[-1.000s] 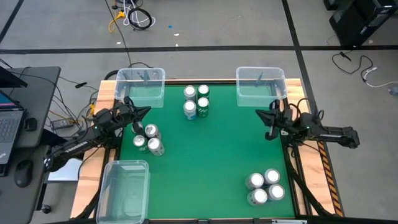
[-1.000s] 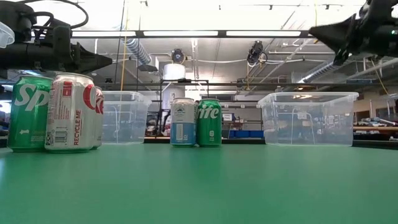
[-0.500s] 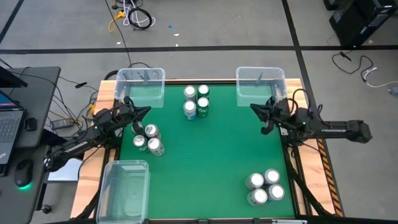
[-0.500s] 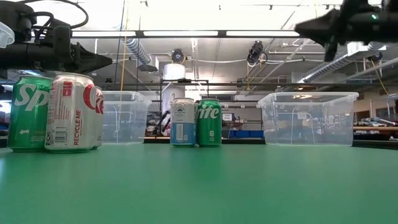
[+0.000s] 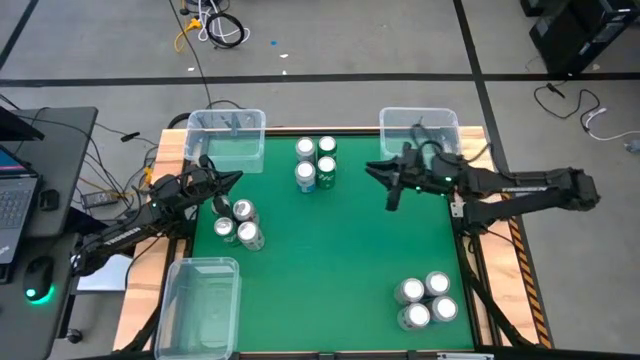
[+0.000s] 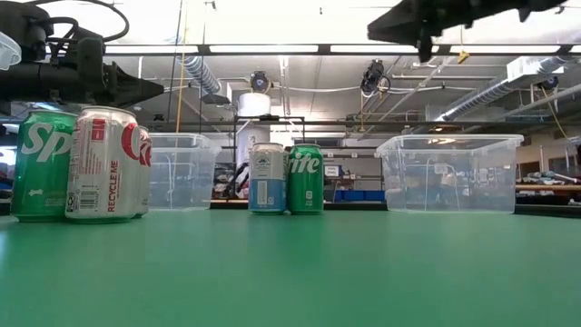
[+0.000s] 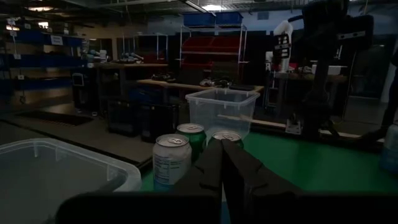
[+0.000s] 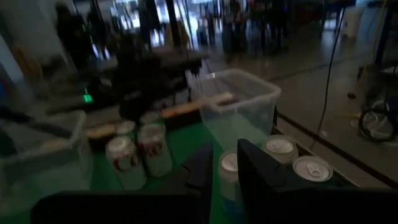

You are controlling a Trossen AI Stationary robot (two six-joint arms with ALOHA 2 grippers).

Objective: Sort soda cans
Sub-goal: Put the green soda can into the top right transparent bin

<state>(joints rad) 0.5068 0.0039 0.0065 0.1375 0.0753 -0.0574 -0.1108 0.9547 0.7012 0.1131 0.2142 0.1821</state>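
Note:
The soda cans stand upright on the green table (image 5: 340, 250) in three groups. Four are at the far middle (image 5: 315, 163), four are at the left (image 5: 238, 224), and several are at the near right (image 5: 427, 300). Some have green sides and others silver ones (image 6: 77, 163). My right gripper (image 5: 370, 170) hangs high over the table, right of the far-middle cans (image 8: 280, 147). It points toward the table's left, with a narrow gap between its fingers (image 8: 225, 171) and nothing in it. My left gripper (image 5: 236, 177) waits shut (image 7: 222, 168) just beyond the left cans.
Clear plastic bins stand at the far left corner (image 5: 227, 135), the far right corner (image 5: 418, 130) and the near left corner (image 5: 200, 305). Open green surface lies in the table's middle and near part. A laptop and cables sit off the table's left edge (image 5: 20, 200).
My right gripper has swung from the table's right edge toward the middle, rising well above the cans and tipping up to nearly level. It now reaches past the far right bin toward the far-middle cans. No can has moved.

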